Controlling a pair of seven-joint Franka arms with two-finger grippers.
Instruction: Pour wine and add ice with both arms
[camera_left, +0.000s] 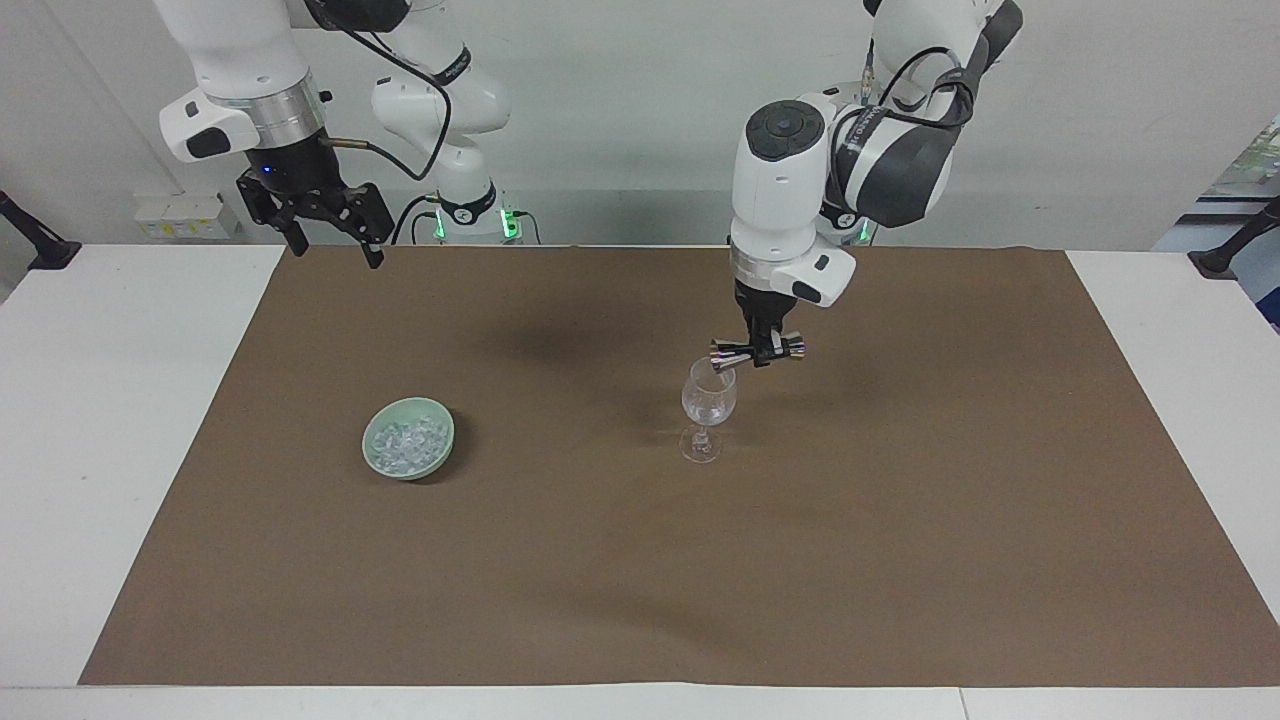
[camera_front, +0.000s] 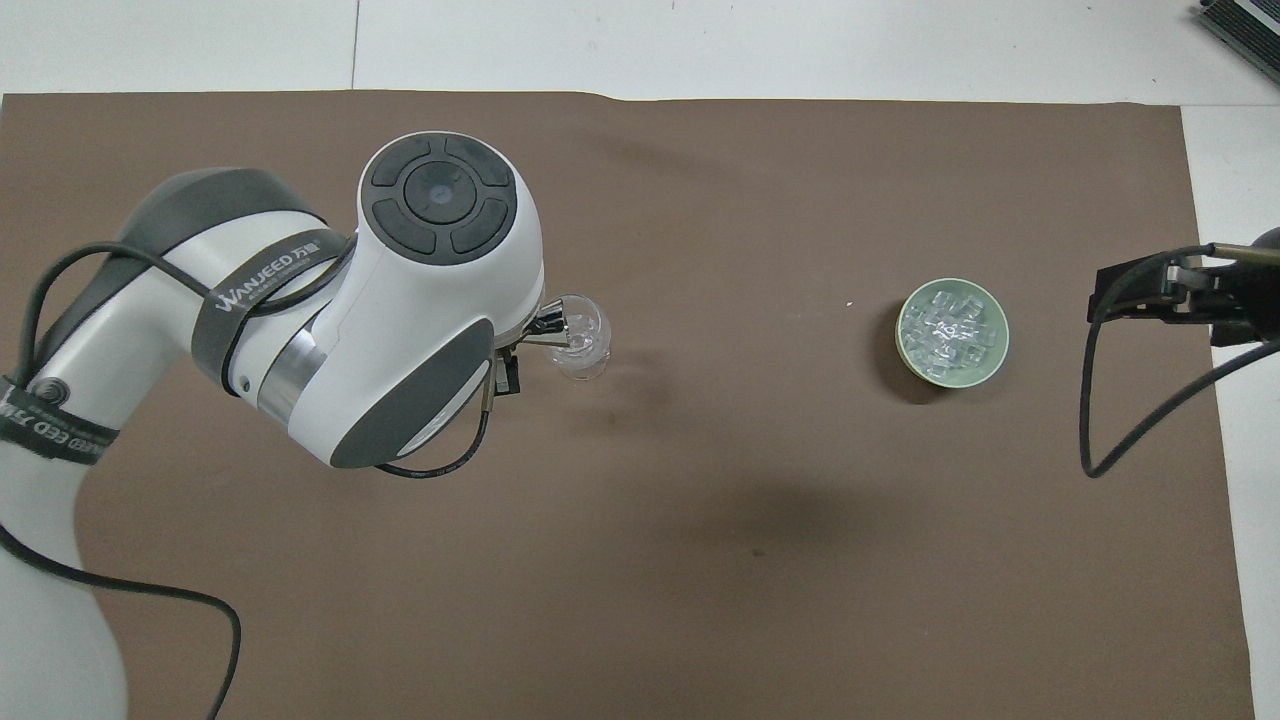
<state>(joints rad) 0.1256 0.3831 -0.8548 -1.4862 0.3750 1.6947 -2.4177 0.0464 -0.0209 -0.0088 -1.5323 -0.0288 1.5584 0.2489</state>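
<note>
Over the glass in the facing view, the left gripper is clamped on one jigger, its long axis level, its mouth at the rim. One bowl of ice sits at nine o'clock from the glass, nearer the waiting, wide-open right gripper. From overhead, the ice lies at three o'clock from the glass; the right gripper hangs past the bowl, over the surface.

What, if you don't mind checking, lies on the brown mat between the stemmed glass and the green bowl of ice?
Nothing: between the stemmed glass and the green bowl of ice the brown mat is bare, apart from a faint shadow. Both views show it.
</note>
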